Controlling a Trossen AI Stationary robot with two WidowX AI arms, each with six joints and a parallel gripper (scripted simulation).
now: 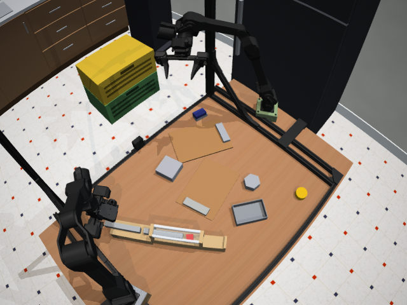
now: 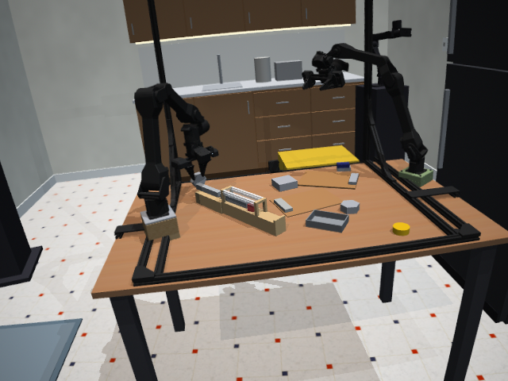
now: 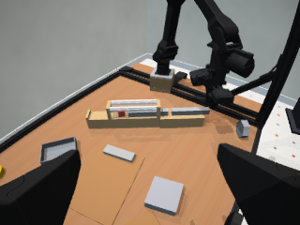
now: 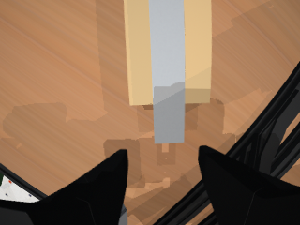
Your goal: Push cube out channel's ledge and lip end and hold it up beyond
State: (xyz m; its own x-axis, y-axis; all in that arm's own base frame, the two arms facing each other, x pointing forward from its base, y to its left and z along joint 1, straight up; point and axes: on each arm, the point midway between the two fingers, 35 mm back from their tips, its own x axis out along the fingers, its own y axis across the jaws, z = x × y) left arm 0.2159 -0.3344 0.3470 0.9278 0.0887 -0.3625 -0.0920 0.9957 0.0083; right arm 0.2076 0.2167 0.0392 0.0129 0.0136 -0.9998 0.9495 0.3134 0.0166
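The red cube (image 1: 189, 236) (image 2: 250, 207) (image 3: 121, 113) is inside the channel, under its rails, near the short ledge (image 1: 212, 242) with the raised lip. A grey bar (image 1: 168, 234) lies in the channel behind it. A small grey block (image 1: 146, 230) and a second grey bar (image 1: 123, 227) (image 4: 168, 47) follow in line on the long ledge; that bar overhangs its outer end. My right gripper (image 4: 163, 155) (image 2: 198, 177) is partly open and empty, just beyond the overhanging bar end. My left gripper (image 1: 179, 79) (image 2: 314, 87) (image 3: 150, 155) is open and empty, high up and far from the channel.
A grey square block (image 1: 168, 168), a hexagonal block (image 1: 251, 182), a grey tray (image 1: 249, 212), a yellow disc (image 1: 301, 192) and a blue block (image 1: 199, 114) are on the table. A loose light bar (image 1: 196, 206) lies near the channel. Black frame rails edge the table.
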